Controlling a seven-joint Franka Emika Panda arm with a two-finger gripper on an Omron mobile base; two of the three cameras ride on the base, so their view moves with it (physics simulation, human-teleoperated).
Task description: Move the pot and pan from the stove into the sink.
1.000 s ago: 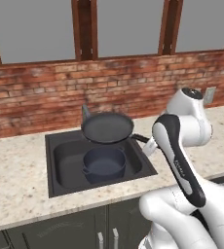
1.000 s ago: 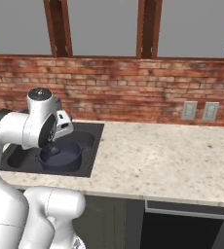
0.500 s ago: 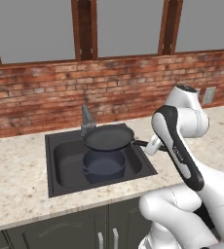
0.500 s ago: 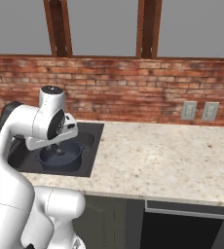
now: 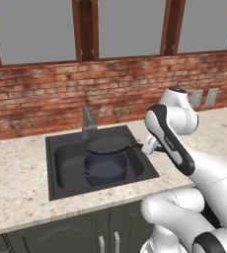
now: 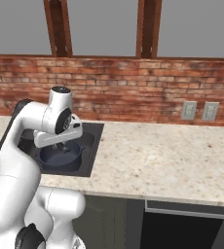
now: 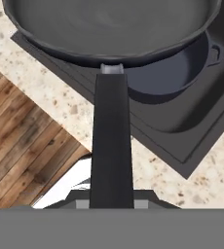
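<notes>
The black pan (image 5: 108, 143) hangs level over the dark sink (image 5: 66, 165), just above the blue-grey pot (image 5: 104, 169) that stands in the basin. My gripper (image 5: 147, 147) is shut on the end of the pan's long handle (image 7: 111, 146) at the sink's right rim. In the hand view the pan (image 7: 114, 29) spreads across the top, with the pot (image 7: 172, 78) under its near right side and the sink (image 7: 182, 126) wall below. From the right base view my hand covers only the back rim of the pot (image 6: 60, 155) in the sink (image 6: 93, 141). The stove is out of view.
A short grey faucet (image 5: 88, 122) stands at the sink's back edge, close behind the pan. Speckled stone counter (image 6: 153, 160) runs to both sides. A brick wall with outlets (image 6: 199, 111) and windows rises behind. Wooden floor (image 7: 21, 146) shows past the counter's front edge.
The arm has lowered the pan from above the faucet's height down to just over the pot in the sink. The pot has stayed put.
</notes>
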